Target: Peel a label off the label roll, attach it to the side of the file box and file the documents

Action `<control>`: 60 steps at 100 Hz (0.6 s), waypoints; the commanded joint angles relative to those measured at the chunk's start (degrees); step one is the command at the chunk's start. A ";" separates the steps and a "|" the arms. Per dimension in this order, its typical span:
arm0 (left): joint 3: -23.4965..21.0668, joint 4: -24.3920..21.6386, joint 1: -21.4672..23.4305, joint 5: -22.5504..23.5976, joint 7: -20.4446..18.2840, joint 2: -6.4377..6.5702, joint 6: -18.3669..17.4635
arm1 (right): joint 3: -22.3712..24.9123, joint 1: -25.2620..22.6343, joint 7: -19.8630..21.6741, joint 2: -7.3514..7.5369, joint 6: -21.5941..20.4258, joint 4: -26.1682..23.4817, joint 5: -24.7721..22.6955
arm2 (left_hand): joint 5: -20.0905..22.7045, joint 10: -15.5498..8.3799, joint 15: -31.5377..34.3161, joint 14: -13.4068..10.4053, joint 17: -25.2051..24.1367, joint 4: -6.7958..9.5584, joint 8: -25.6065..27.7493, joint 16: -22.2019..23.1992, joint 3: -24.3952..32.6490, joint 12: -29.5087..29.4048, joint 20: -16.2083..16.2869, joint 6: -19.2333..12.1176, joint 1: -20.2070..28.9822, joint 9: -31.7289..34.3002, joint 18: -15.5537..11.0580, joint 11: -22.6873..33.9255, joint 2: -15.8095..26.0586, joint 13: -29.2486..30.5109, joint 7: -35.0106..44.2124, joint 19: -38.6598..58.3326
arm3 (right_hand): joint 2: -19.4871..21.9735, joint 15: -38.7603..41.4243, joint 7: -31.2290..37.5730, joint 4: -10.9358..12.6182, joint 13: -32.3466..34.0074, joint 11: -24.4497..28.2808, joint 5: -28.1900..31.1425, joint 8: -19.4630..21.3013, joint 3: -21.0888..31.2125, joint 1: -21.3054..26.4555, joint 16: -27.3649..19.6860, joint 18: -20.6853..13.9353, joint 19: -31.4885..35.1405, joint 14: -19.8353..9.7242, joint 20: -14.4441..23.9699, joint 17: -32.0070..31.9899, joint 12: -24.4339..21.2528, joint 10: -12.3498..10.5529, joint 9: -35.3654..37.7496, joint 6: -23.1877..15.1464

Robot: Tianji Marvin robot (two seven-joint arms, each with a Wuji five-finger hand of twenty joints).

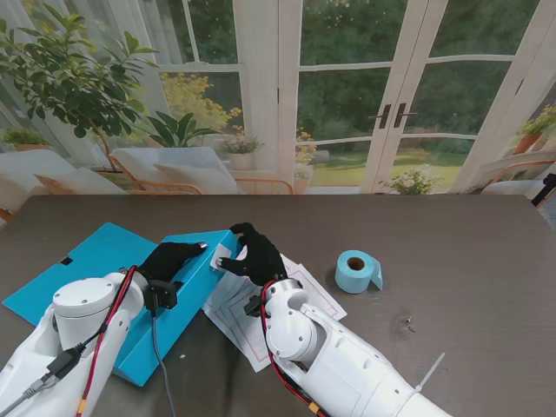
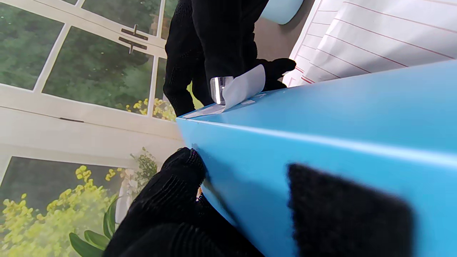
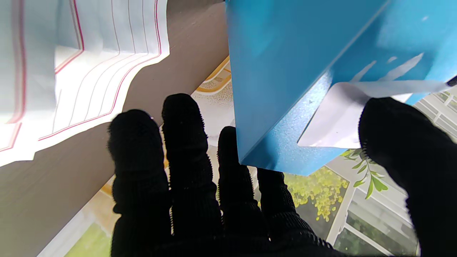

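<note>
we see the blue file box (image 1: 130, 287) lying opened out on the dark bench (image 1: 469, 252), toward our left, with its far right corner raised. our left hand (image 1: 169, 258) grips the box and holds it up, thumb on the upper face and the other fingers out of sight behind the box wall. our right hand (image 1: 252, 254) is at that raised corner, and the white label (image 2: 242, 87) sits between its thumb (image 3: 400, 142) and the narrow side of the box; part of the label lies on the blue surface while one end curls free. the other right fingers (image 3: 182, 142) are spread past the box edge, holding nothing. the lined documents (image 1: 300, 291) lie on the bench just right of the box, partly under our right arm. the label roll (image 1: 355, 270) stands farther right, apart from the papers.
</note>
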 commanded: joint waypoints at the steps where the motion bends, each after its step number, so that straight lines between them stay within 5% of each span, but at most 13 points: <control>1: -0.03 -0.67 -0.08 -0.25 -0.86 -0.49 -0.37 | -0.37 -0.56 1.13 -0.13 -0.45 -0.31 -0.02 | 0.50 -0.04 2.94 -0.62 -0.65 2.51 0.63 0.82 1.19 0.60 1.20 1.13 2.64 -0.19 0.80 0.16 1.64 1.04 1.00 0.28 | -2.29 -0.13 -0.19 -1.45 -0.98 0.75 -2.68 -0.65 0.40 -1.92 0.01 -1.70 -0.68 -0.16 1.84 -23.26 -0.10 -1.59 -0.44 0.34; 60: 0.08 -0.78 0.14 -0.66 -0.33 -0.65 -0.38 | -0.72 -0.69 2.61 0.08 -0.73 -0.76 0.78 | 0.53 0.01 2.93 -0.58 -0.64 2.47 0.53 0.82 1.21 0.61 1.28 1.16 2.70 -0.24 0.82 0.11 1.66 0.99 0.95 0.23 | -6.59 -0.52 -2.19 -2.63 -2.70 -0.59 -9.44 -3.21 1.00 -6.32 0.20 -1.54 -1.61 -0.05 2.44 -24.35 -0.93 -2.35 -3.81 3.44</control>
